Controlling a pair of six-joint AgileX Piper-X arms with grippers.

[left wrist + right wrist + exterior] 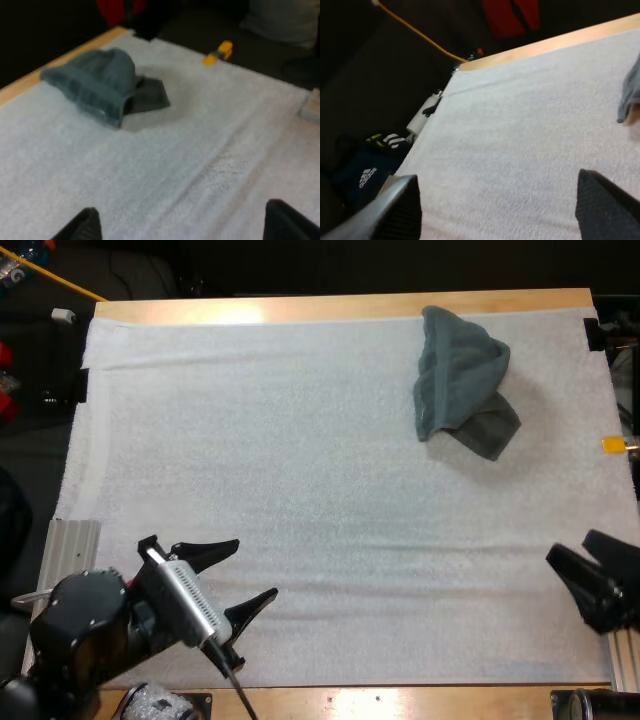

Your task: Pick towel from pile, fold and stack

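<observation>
Upper right on the white mat (300, 460), a crumpled grey-green cloth towel (462, 380); left gripper (256, 568) and right gripper (497, 175), fingers spread, should probably pinch one corner.

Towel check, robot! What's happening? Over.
Left hand open, right hand open, both empty. Crumpled towel untouched, far right on mat. Nothing in the way.

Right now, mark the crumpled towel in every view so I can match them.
High view: crumpled towel at the mat's far right, by the table's far wooden edge.
Left wrist view: towel just short of that wooden edge.
Right wrist view: towel's corner near that edge.
Shared landmark: the far wooden edge.
</observation>
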